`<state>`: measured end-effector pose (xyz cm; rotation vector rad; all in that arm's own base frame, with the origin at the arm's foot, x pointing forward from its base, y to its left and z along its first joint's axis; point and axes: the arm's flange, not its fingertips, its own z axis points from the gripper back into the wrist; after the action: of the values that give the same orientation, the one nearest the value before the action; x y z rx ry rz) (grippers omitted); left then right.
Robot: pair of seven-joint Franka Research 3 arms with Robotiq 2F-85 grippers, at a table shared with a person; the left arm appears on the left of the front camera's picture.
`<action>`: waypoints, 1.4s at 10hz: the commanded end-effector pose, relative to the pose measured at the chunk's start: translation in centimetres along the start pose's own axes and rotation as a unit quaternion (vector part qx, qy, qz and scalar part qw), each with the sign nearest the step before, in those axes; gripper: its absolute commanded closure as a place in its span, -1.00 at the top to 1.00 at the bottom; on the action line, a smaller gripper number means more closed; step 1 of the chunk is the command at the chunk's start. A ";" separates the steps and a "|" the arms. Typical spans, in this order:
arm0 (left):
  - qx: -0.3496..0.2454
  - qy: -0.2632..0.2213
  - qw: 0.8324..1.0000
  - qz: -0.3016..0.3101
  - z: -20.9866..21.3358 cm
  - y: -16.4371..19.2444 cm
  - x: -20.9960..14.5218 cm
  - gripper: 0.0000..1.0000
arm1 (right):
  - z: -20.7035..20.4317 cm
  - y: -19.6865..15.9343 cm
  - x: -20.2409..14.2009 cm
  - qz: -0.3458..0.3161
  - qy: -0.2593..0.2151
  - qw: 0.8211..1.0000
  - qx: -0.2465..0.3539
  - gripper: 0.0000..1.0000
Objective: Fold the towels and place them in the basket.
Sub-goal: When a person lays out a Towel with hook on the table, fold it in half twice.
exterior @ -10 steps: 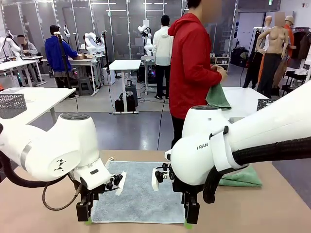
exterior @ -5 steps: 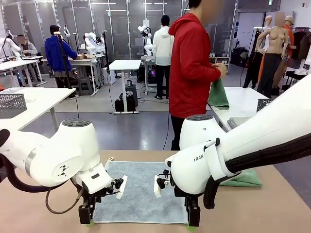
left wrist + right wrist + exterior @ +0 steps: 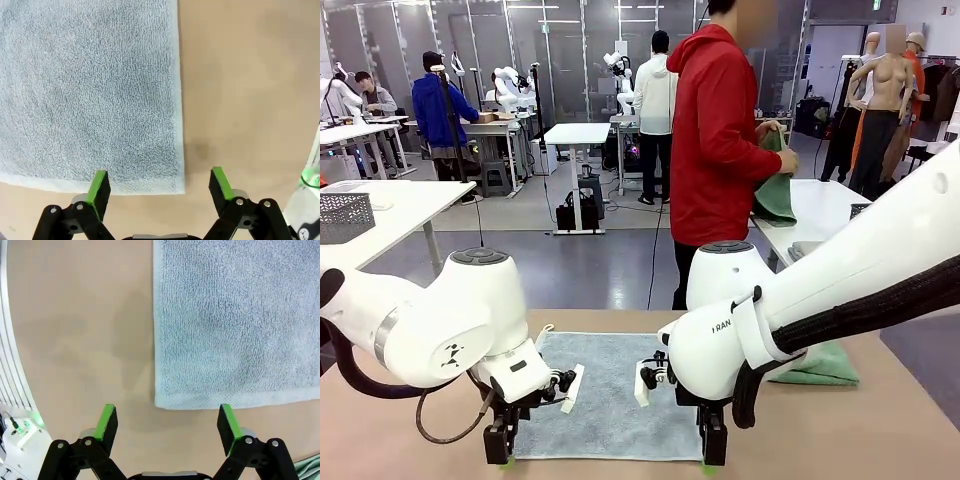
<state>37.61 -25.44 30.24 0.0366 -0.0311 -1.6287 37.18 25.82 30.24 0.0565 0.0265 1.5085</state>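
Two grippers are poised at the near edge of the pale blue-grey towel (image 3: 610, 395), which is spread flat on the table (image 3: 880, 440) — the left gripper (image 3: 160, 186) at its near left corner, the right gripper (image 3: 167, 421) at its near right corner. Both pincers are held spread wide, and nothing is pinched. In each wrist view the corner is straddled, with one side of the pincer set over the towel's hem and the other over bare table just outside it.

The step in hand is judged to be the pinch of those two near corners, ahead of the first fold. To do it well, the tips should be brought right down to the table beside the towel, and the pincers closed slowly, so that the hem is gathered into the pinch rather than shoved away. Both corners are best caught together, lifted level and carried towards the towel's far edge — that way the fold is laid square.

A mint green towel (image 3: 825, 365) is lying on the table to the right of the blue-grey towel. Well beyond the towel's far edge, another green cloth (image 3: 775, 190) is being handled by the person (image 3: 720, 140).
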 end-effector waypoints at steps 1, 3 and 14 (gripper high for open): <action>0.002 0.001 1.000 -0.001 -0.8 -0.1 -0.4 1.00 | -0.4 -0.5 0.7 -0.010 0.001 1.000 -0.003 1.00; -0.003 0.000 1.000 0.003 -1.0 -0.2 -0.6 1.00 | -0.4 -0.6 0.8 -0.010 0.001 1.000 0.001 1.00; 0.027 0.006 1.000 0.009 -1.1 -0.1 -0.6 0.27 | -1.1 -1.0 0.4 -0.014 0.004 1.000 -0.003 0.29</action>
<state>37.81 -24.84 29.65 0.0429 -0.0405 -1.6152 38.09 25.90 29.31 0.0691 0.0367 1.4965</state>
